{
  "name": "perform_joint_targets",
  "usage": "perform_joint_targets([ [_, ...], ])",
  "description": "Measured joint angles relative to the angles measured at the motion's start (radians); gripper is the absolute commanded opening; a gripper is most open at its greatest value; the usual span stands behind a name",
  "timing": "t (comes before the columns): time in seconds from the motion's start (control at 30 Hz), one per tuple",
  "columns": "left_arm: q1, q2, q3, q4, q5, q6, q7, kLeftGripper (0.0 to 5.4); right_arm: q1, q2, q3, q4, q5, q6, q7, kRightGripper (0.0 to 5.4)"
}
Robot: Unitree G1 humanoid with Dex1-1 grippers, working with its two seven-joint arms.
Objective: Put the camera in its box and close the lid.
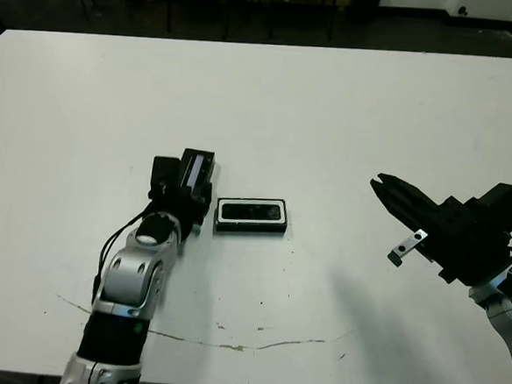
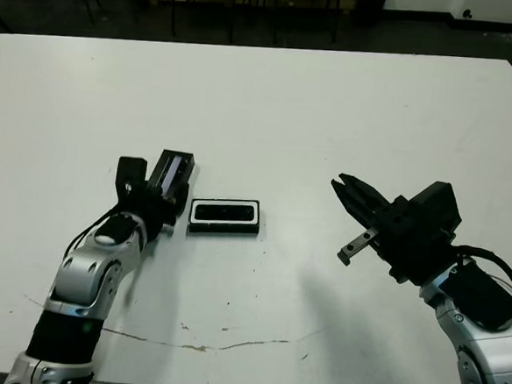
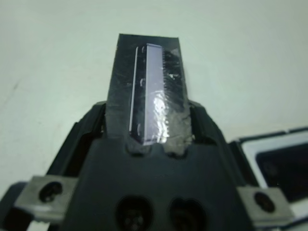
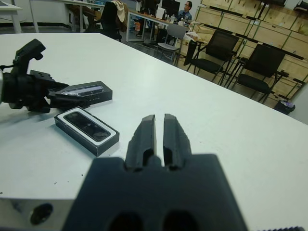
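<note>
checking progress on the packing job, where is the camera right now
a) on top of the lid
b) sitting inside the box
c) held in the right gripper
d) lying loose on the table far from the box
b: the camera lies inside the white-lined box, while the left gripper grips the lid beside it and the right gripper is empty.

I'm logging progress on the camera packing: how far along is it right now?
Done: the camera already lies inside the box, which sits open on the table. In hand: the left hand is shut on the lid, just beside the box. Left: bring the lid over the box and close it. The right hand hangs shut and empty, off to the side.
</note>
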Motion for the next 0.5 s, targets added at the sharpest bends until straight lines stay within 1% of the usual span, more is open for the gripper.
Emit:
perform_joint_targets([
  [0.13, -0.002, 0.090, 0.018, -0.082, -0.007, 0.020, -0.064, 2.82, 0.002, 0.003, 0.000, 0.002, 0.004, 0.000, 0.000, 0.00],
  [0.23, -0.051, 0.162, 0.060, -0.138, -0.060, 0.016, -0.149, 2.82, 0.002, 0.005, 0.000, 0.004, 0.003, 0.000, 0.000, 0.00],
  [0.37, -0.123, 0.288, 0.103, -0.149, -0.141, -0.075, -0.324, 2.82, 0.002, 0.005, 0.001, 0.007, 0.003, 0.000, 0.000, 0.00],
  [0.5, -0.187, 0.389, 0.106, -0.071, -0.189, -0.154, -0.483, 2.82, -0.004, 0.005, 0.001, 0.016, 0.003, 0.001, 0.000, 0.00],
])
